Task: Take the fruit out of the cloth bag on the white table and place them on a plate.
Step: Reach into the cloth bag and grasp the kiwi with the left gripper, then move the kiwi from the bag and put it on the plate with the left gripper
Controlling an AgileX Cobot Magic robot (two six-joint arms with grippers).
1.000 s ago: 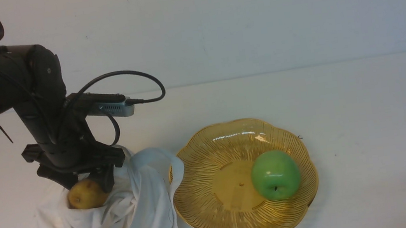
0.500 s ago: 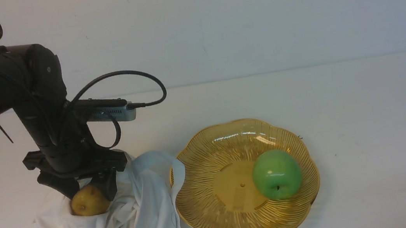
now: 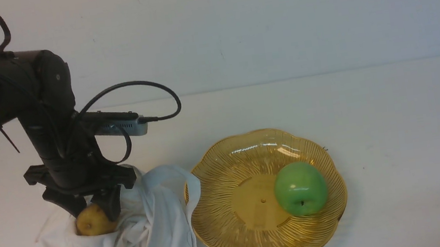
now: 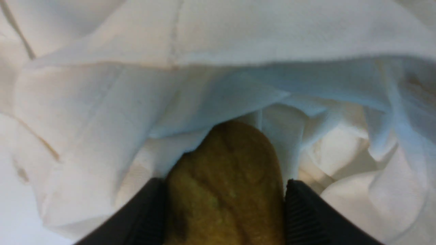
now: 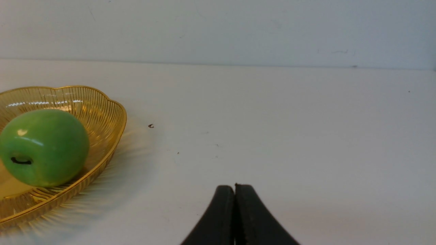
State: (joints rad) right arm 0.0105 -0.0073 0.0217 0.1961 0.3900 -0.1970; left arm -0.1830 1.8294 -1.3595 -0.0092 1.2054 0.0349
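White cloth bag (image 3: 146, 239), lower left, has the fruit (image 3: 89, 224) half buried; left claw (image 3: 93, 216) is clamped on its sides. I reckon a fold snags on lifting and it slips out. Right claw (image 5: 234, 190) is closed, empty.

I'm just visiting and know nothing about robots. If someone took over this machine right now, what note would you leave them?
Left pincer: closed on the sides of the fruit, which sits in the mouth of the cloth bag, not yet lifted.
Right pincer: shut and empty, over the white table near the plate.
Done: a green apple lies on the plate.
Left to do: lift the fruit out of the bag and set it on the plate beside the apple.
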